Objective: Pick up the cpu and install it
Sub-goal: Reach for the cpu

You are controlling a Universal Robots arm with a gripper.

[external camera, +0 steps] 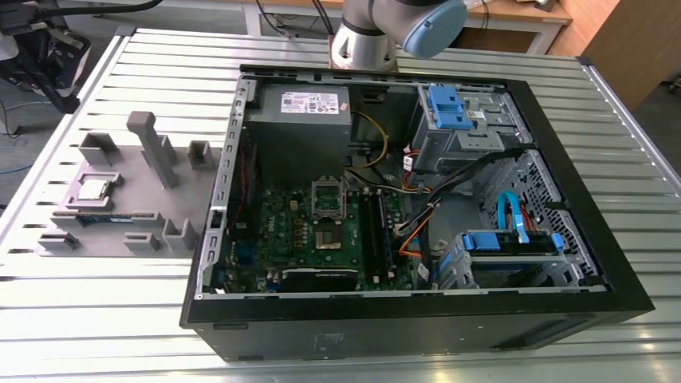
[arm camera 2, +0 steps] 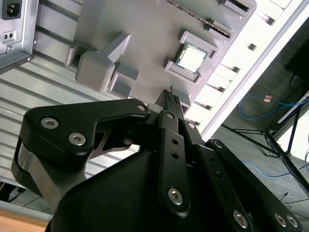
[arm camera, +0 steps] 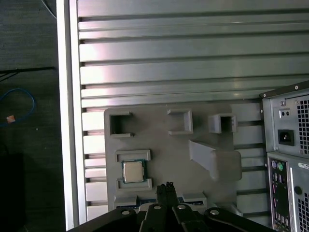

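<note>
1. Desk (external camera: 127,319): slatted metal top. It carries the grey tray and the rest.
2. Computer case (external camera: 426,335): lies on its side w/ the panel off, just beside the tray, on the exterior view's right of it. The green board (external camera: 287,235) faces up inside. I can't make out a chip seated there, so I judge the install not yet done.
3. Tray (external camera: 123,203): flat grey holder w/ raised blocks & pockets, seen in both wrist views too ( (arm camera: 164,145), (arm camera 2: 145,29)).
4. My pincer (arm camera 2: 169,96): hangs above the tray, near the cpu pocket but apart from the chip. In the first wrist view (arm camera: 168,186) the fingers are drawn together to a narrow tip w/ nothing btwn them, so it's empty.
5. Cpu (arm camera: 133,171): lies flat in a square pocket of the tray, silver lid up ( (external camera: 92,189), (arm camera 2: 191,57)).
   - Low grey walls stand on two opposite sides; the other two sides look open.
   - Handling, my guess: light, stiff, slick on top, prob. fragile underneath.
   - Best hold: two opposite edges of the dark green rim on the open sides, not the lid face.
   - Gentle squeeze, kept level.
</note>
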